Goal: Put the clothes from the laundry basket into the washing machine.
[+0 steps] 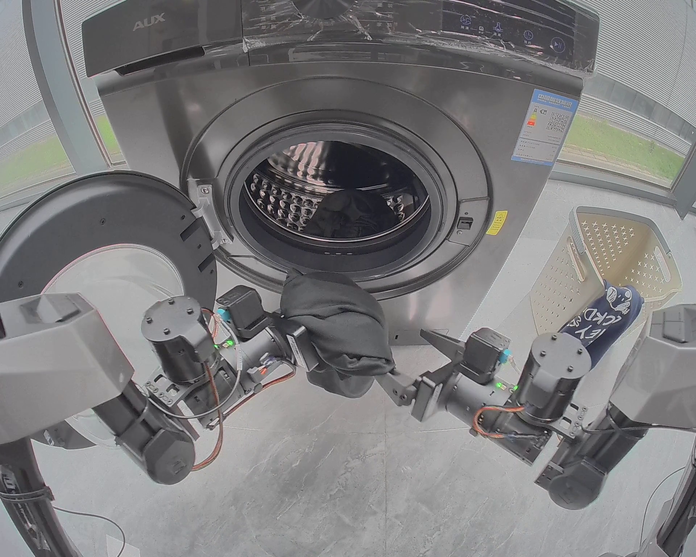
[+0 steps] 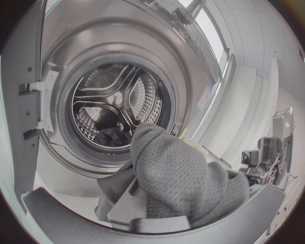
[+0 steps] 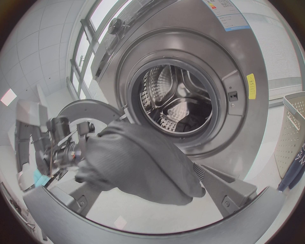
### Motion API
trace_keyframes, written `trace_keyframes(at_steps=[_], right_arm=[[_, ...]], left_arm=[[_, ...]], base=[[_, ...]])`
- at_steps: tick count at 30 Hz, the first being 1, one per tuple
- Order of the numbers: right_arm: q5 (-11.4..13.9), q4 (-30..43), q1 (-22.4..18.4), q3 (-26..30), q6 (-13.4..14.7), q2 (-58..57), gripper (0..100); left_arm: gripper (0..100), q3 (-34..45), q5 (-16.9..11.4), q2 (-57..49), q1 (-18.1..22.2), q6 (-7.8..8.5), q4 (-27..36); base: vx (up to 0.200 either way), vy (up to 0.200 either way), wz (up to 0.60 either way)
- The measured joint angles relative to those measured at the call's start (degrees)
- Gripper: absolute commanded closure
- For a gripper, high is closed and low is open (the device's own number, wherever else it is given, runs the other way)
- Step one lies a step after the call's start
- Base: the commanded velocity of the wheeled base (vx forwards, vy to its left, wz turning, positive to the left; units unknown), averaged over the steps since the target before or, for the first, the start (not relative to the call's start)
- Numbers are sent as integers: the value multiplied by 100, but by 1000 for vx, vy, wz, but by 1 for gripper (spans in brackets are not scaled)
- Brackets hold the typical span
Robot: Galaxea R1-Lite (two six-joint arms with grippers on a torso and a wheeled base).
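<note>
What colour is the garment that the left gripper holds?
The garment is dark grey mesh; left wrist view shows it best.

Grey marbled floor (image 1: 326,471) carries the washing machine (image 1: 145,123) and laundry basket (image 1: 616,254).

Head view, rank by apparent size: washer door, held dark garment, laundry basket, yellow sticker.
Washer door, largest
laundry basket and dark garment look close, so unranked
yellow sticker, smallest

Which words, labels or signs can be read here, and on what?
Brand name, clear: washing machine's top left panel.
Blue-edged label: machine front, too small.
Yellow sticker: machine front, too small.
Touch icons: top right panel, no words.
White letters: blue garment in the basket, cut off.
</note>
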Motion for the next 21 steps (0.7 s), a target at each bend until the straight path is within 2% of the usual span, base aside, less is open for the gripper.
trace_keyframes(at_steps=[6, 10, 16, 21], right_arm=[[436, 0, 0, 894, -11, -518, 0], [568, 5, -45, 1271, -49, -747, 0], [461, 115, -240, 1215, -176, -912, 0], [285, 180, -605, 1014, -260, -951, 0]], left_arm=[[100, 872, -187, -984, -27, -400, -1], [100, 1445, -413, -1629, -5, -602, -1], [100, 1723, -457, -2059, 13, -577, 2], [100, 1775, -499, -2177, 41, -541, 5]], base=[[0, 0, 0], [0, 0, 0], [0, 0, 0], [0, 0, 0]])
